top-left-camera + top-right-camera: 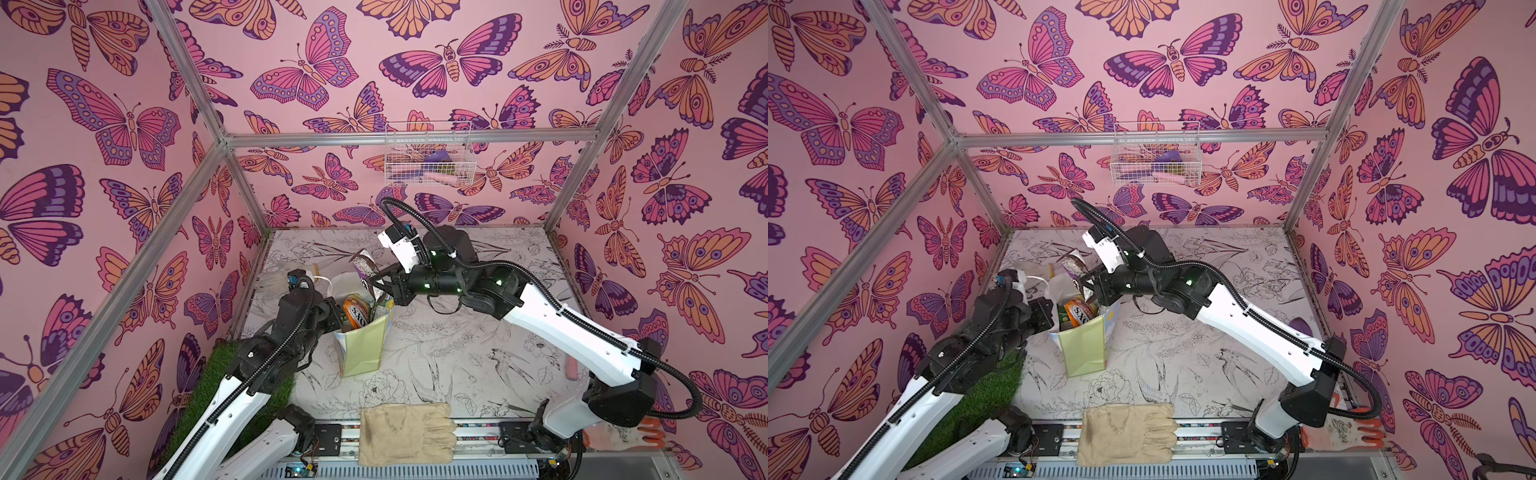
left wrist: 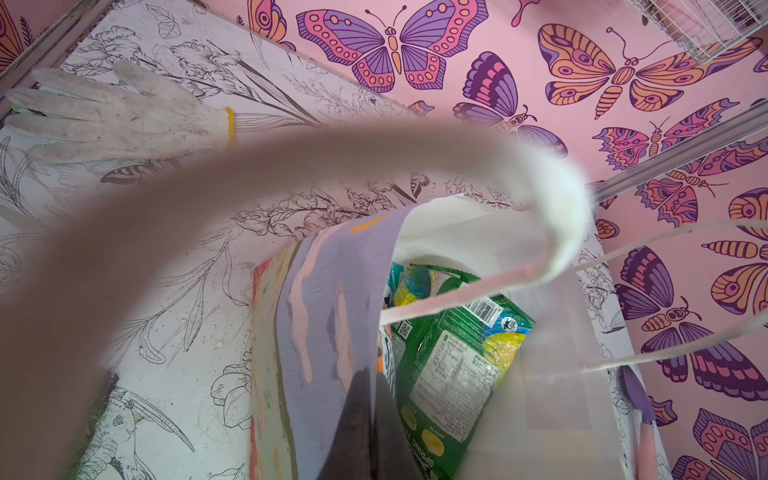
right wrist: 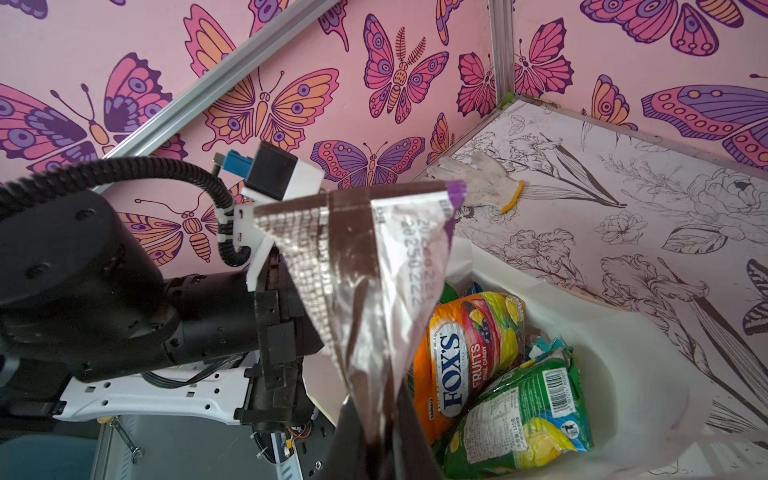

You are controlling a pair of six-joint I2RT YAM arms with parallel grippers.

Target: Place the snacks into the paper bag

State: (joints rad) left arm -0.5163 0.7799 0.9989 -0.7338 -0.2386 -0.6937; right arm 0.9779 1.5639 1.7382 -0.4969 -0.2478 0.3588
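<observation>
1. Here the paper bag [image 1: 361, 349] [image 1: 1084, 349] stands upright on the table [image 1: 457, 353], left of centre, with its mouth open.
2. The left gripper [image 1: 337, 314] is clamped tight on the bag's left rim.
3. The right gripper [image 1: 380, 286] reaches across from the right and pinches one end of a brown packet [image 1: 365, 266] [image 3: 365, 291], which sticks up over the far side of the bag's mouth.
4. Inside the bag, an orange Fox's packet [image 3: 457, 357] and a green packet [image 3: 523, 415] [image 2: 449, 365] lie touching.
5. A beige glove [image 1: 405, 434] lies at the near edge, and a white knit glove [image 2: 112, 116] lies in the far left corner.
6. A wire basket [image 1: 428, 153] hangs on the far wall.
</observation>
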